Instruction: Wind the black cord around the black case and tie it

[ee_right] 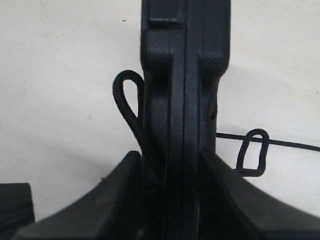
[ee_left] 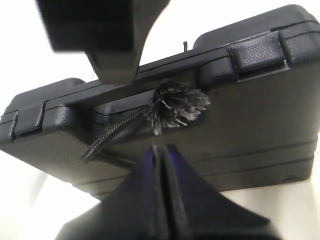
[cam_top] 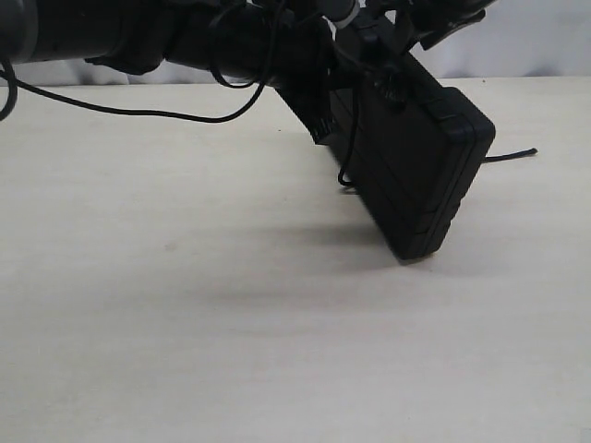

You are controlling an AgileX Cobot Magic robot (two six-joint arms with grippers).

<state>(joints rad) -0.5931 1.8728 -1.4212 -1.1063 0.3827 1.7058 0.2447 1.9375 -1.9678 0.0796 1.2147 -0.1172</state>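
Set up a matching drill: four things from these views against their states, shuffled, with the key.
1 black case
2 cord's frayed knot
3 left end effector
4 right end effector

A fingers pressed together
B tilted over the table
C fingers on both sides of the case
D resting against the case's edge

Pairs: 1-B, 2-D, 3-A, 4-C
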